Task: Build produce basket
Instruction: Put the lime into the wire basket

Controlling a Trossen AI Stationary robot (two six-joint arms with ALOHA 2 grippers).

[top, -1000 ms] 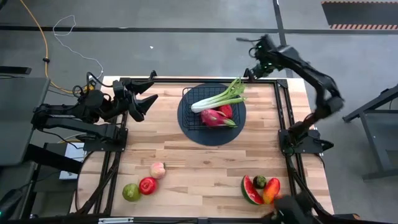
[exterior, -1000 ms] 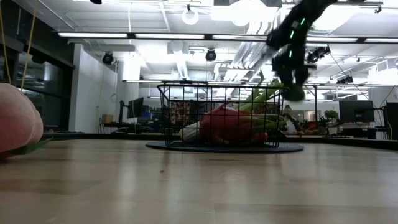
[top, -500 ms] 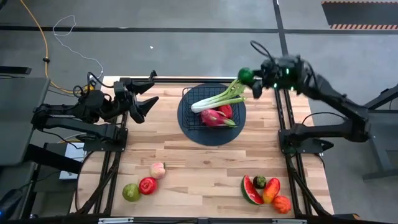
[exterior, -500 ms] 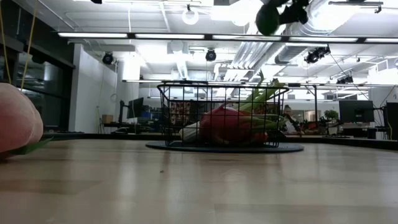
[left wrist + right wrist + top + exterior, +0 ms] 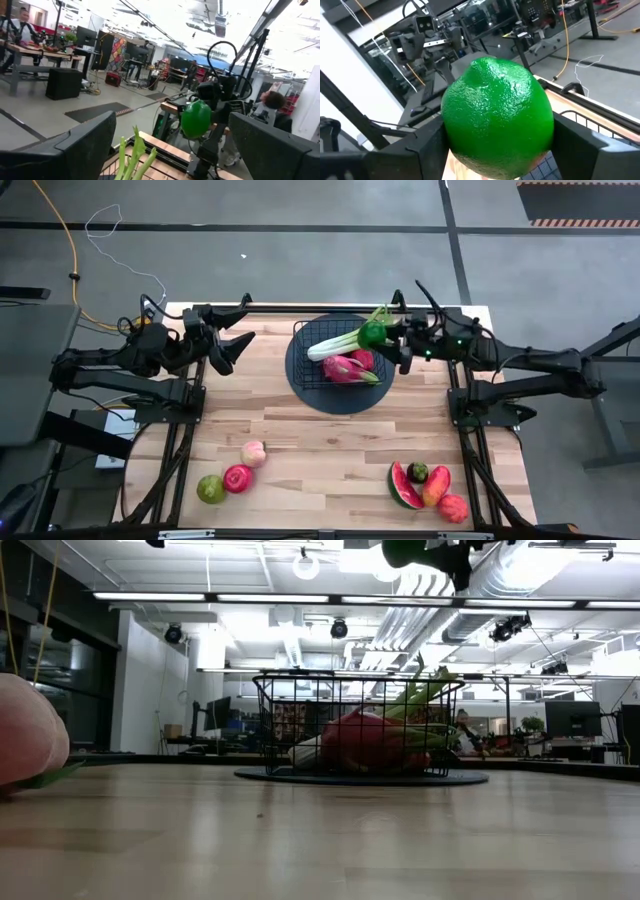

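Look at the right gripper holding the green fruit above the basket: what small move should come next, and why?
Probably lower it. The right gripper is shut on the green fruit, which the low view shows well above the basket, over its edge where the leafy stalk lies. Dropping from there risks a bounce out.

- A grey concrete floor surrounds the light butcher-block wooden table, crossed by a yellow cable.
- Fluorescent strip lights and silver ceiling ducts hang overhead.
- Desks with dark monitors line the open workshop beyond.
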